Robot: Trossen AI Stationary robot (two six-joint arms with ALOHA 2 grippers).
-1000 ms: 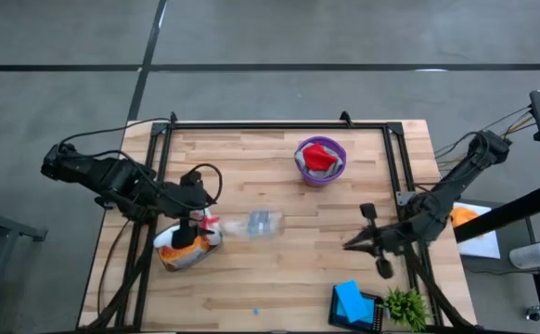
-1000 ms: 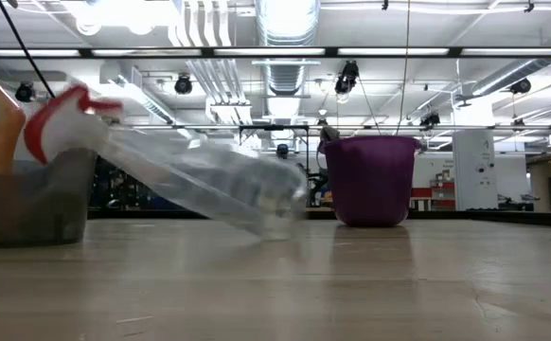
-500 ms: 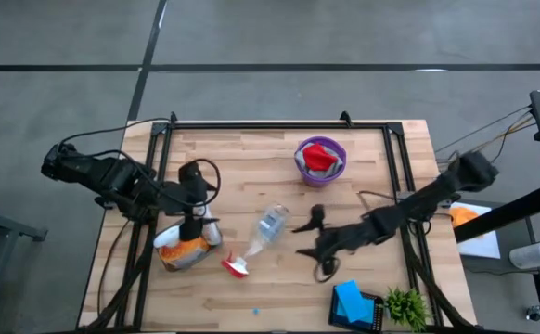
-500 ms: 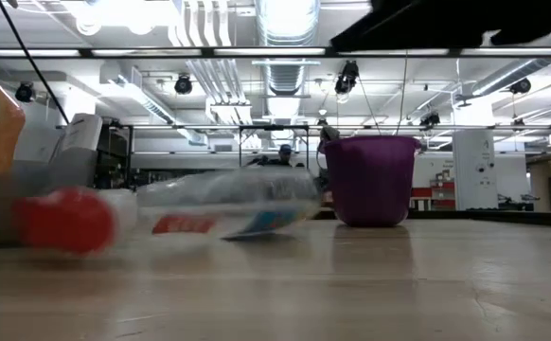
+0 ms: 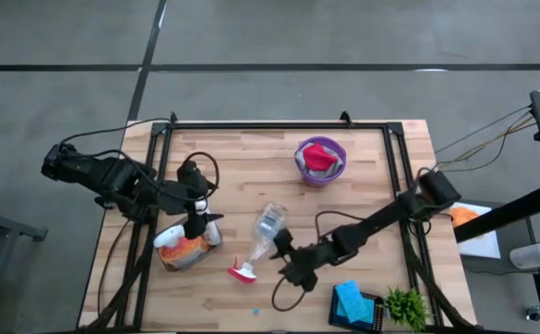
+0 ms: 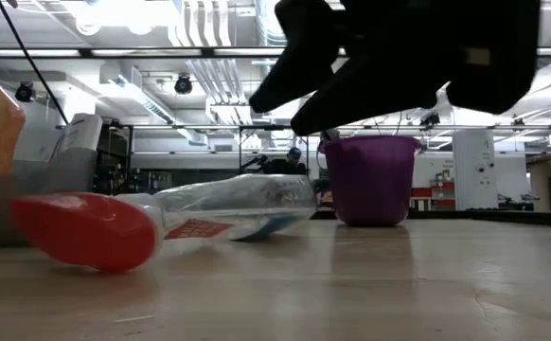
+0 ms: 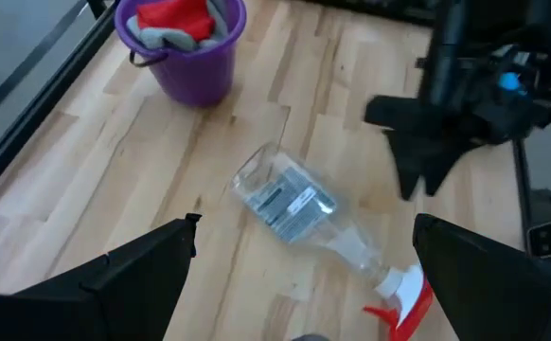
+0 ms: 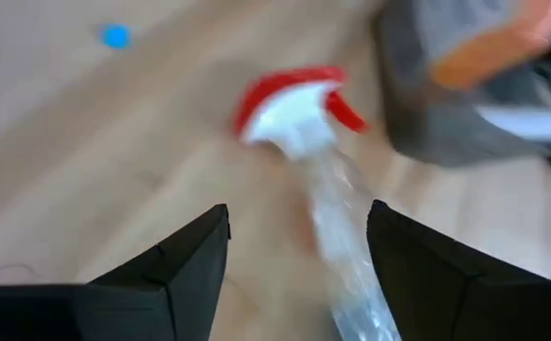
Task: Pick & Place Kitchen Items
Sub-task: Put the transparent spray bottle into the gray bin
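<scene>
A clear spray bottle point(image 5: 263, 235) with a red trigger head point(image 5: 242, 272) lies on its side mid-table, also seen in the left wrist view point(image 7: 299, 208) and the low view point(image 6: 228, 204). My right gripper point(image 5: 284, 258) hovers open just right of its neck, above the table point(image 6: 294, 76). In the right wrist view its fingers stand on either side of the neck point(image 8: 337, 204) without touching. My left gripper point(image 5: 200, 221) waits open over a grey bin holding bottles, one with an orange label.
A purple bucket point(image 5: 321, 160) holding red and grey cloths stands at the far right of centre. A blue sponge point(image 5: 349, 299) on a black holder and a small green plant point(image 5: 406, 304) sit at the near right edge. Bare wood lies between bucket and bottle.
The clear bottle, tilted with its head up beside my left gripper a second ago, has fallen onto its side, its red head swinging toward the near edge. My right gripper has travelled far toward the table's left, up to the bottle.
</scene>
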